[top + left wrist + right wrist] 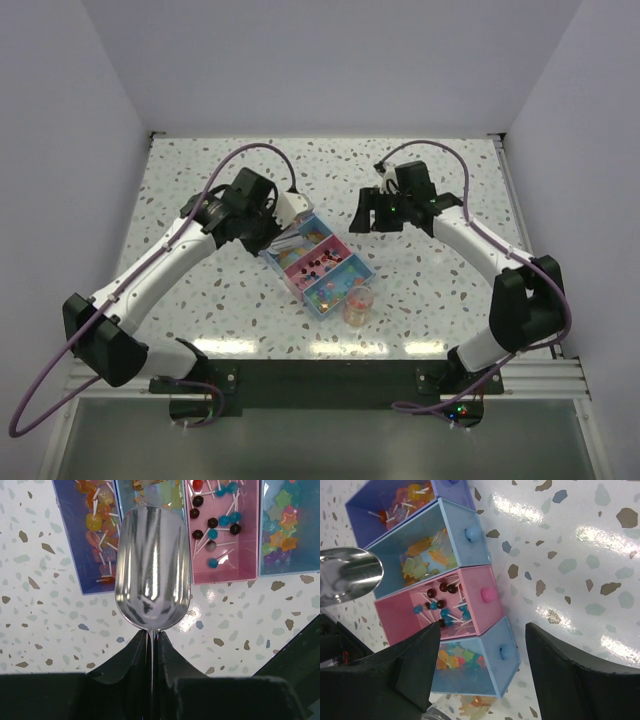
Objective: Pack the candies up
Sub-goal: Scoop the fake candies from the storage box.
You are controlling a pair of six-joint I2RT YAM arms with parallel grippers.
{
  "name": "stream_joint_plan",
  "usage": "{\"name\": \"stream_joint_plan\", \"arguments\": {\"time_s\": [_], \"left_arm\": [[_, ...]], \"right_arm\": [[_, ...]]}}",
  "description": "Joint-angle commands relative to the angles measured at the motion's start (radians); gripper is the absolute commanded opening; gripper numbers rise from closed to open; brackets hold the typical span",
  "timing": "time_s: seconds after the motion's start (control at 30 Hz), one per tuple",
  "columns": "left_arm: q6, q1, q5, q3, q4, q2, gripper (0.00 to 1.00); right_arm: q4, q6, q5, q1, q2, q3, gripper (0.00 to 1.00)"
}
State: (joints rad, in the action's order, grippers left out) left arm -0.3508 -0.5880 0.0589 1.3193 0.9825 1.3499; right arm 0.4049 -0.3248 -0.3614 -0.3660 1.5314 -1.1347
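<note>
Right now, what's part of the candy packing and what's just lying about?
Job: candies, four-bin tray, metal scoop in the left tool, clear cup beside the tray.
Not job: speckled table, purple cables; right tool open, holding nothing.

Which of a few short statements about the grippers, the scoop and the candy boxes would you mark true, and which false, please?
1. The left gripper grips a metal scoop by its handle. True.
2. The scoop is heaped with candies. False: its bowl is empty.
3. The pink box holds dark and blue lollipops. True.
4. The right gripper is clamped on the cup. False: it is open and holds nothing. The cup stands free beside the boxes.
</note>
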Motion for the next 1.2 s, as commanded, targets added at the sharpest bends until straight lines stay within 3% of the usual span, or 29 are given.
{"name": "stream_joint_plan", "arguments": {"time_s": [0.0,0.23,0.5,0.63,0.9,1.17], "left_arm": [[0.013,0.014,-0.017,-0.003,-0.028,0.018,0.0],[0.026,0.014,-0.056,0.055,0.042,0.098,0.0],[0.091,0.008,-0.088,0.142,0.149,0.184,0.0],[0.124,-0.001,-0.111,0.185,0.22,0.221,0.0],[0.162,-0.041,-0.119,0.231,0.255,0.288,0.0],[0.199,-0.064,-0.172,0.322,0.278,0.362,0.0]], "right_arm": [[-0.003,0.018,-0.002,-0.024,0.029,-0.056,0.71],[0.054,0.038,0.062,-0.093,0.153,-0.209,0.68],[0.037,0.055,0.078,-0.137,0.298,-0.319,0.55],[0.014,0.046,0.049,-0.145,0.348,-0.344,0.46],[-0.041,0.027,0.026,-0.154,0.403,-0.338,0.4],[-0.06,0.038,0.015,-0.154,0.424,-0.347,0.17]]}}
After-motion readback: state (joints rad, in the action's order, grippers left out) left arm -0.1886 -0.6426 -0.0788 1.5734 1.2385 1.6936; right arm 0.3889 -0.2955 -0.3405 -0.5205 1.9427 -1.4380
